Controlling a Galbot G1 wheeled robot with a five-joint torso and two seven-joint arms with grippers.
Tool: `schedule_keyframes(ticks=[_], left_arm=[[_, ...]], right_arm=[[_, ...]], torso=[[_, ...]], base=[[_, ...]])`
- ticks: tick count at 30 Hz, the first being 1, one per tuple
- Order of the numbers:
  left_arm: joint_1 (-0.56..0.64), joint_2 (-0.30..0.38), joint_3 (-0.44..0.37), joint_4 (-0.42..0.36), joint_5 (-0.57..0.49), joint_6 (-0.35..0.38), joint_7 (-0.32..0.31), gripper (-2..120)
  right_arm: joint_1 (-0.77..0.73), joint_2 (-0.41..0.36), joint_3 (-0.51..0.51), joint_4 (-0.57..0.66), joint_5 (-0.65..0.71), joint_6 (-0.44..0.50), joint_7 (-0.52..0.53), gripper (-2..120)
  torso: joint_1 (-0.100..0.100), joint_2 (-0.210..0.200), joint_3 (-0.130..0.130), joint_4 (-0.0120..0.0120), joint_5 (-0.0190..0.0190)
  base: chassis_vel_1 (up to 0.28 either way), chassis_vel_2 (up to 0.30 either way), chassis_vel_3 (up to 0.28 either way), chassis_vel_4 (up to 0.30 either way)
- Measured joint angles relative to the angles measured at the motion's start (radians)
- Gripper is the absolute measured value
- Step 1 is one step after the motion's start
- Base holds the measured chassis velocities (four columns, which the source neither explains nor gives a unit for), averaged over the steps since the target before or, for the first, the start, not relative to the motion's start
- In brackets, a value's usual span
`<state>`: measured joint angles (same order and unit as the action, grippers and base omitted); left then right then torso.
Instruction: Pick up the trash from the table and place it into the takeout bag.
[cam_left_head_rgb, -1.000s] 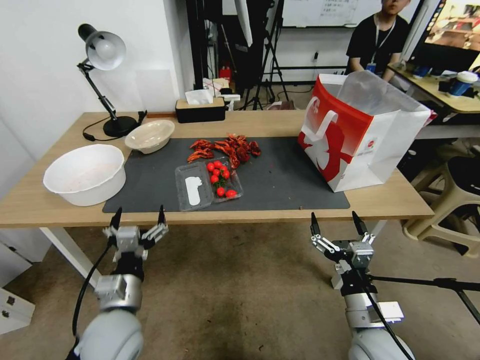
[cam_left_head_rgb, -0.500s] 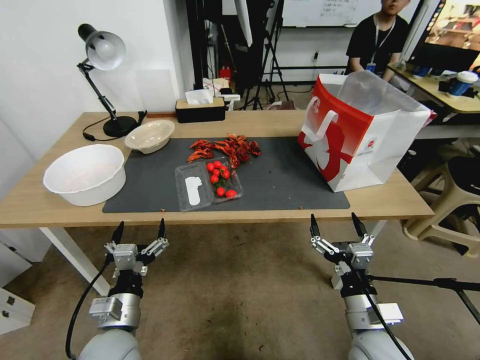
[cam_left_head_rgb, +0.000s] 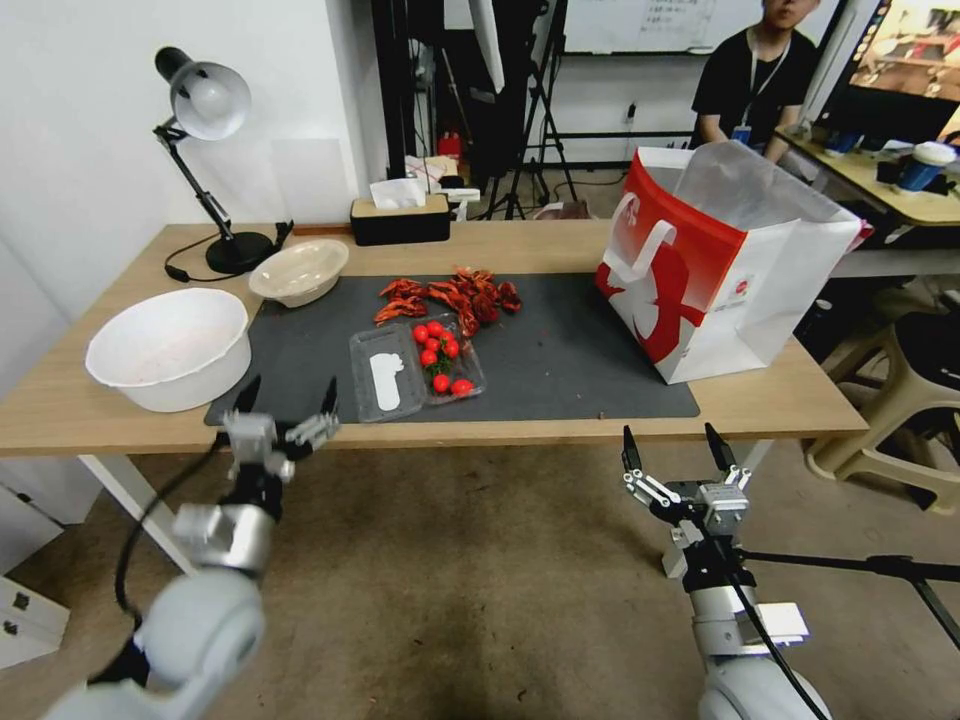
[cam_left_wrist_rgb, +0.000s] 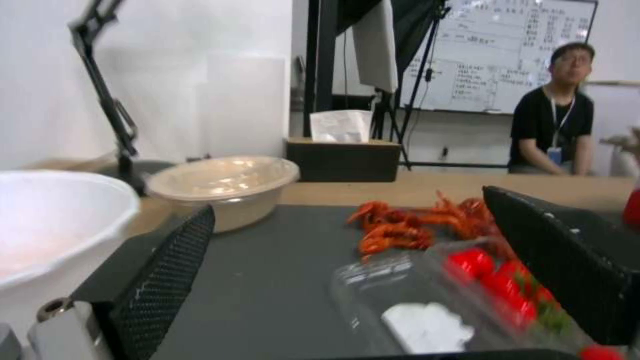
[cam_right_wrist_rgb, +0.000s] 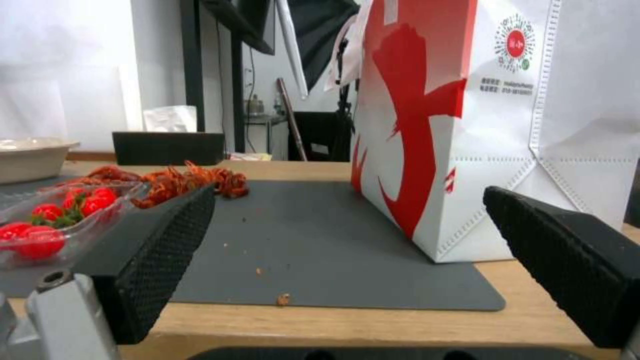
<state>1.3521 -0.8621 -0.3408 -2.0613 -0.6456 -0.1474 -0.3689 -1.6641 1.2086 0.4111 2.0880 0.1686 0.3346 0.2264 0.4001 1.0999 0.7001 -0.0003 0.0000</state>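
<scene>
Standing upright on dark mat, boxy red-and-white takeout bag (cam_left_head_rgb: 722, 262), mouth open.

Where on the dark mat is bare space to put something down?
Free: the mat between the tomato tray and the takeout bag; also between the shallow beige bowl and the tray. Crowded: mat's middle, where crayfish shells adjoin the tray.

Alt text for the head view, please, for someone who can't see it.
Left claw, open, hangs at the table front edge near a tomato tray; right claw, open, sits lower. A red-and-white takeout bag stands at right.
</scene>
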Motion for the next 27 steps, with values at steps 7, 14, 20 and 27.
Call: schedule_keyframes(ticks=[7, 14, 20, 27], left_arm=[[-0.183, 0.026, 0.063, 0.018, -0.232, 0.088, -0.037, 100], [-0.3, 0.025, 0.094, 0.038, -0.362, 0.138, -0.06, 100], [-0.39, 0.015, 0.118, 0.077, -0.469, 0.175, -0.082, 100], [-0.52, -0.042, 0.152, 0.121, -0.734, 0.274, -0.229, 100]], right_arm=[[0.0, 0.003, -0.001, -0.001, 0.0, -0.001, 0.001, 100], [-0.003, 0.002, 0.003, -0.001, 0.0, -0.002, 0.002, 100], [-0.005, 0.0, 0.006, -0.001, 0.0, -0.002, 0.003, 100], [-0.007, 0.007, 0.006, -0.002, 0.0, -0.002, 0.004, 100]], torso=[[0.0, 0.0, 0.0, 0.0003, -0.0003], [0.0, 0.0, 0.0, 0.0003, 0.0001], [0.0, 0.0, 0.0, 0.0004, 0.0002], [0.0, 0.0, 0.0, 0.0005, -0.0001]], base=[[0.0, 0.0, 0.0, 0.0], [0.0, 0.0, 0.0, 0.0], [0.0, 0.0, 0.0, 0.0], [0.0, 0.0, 0.0, 0.0]])
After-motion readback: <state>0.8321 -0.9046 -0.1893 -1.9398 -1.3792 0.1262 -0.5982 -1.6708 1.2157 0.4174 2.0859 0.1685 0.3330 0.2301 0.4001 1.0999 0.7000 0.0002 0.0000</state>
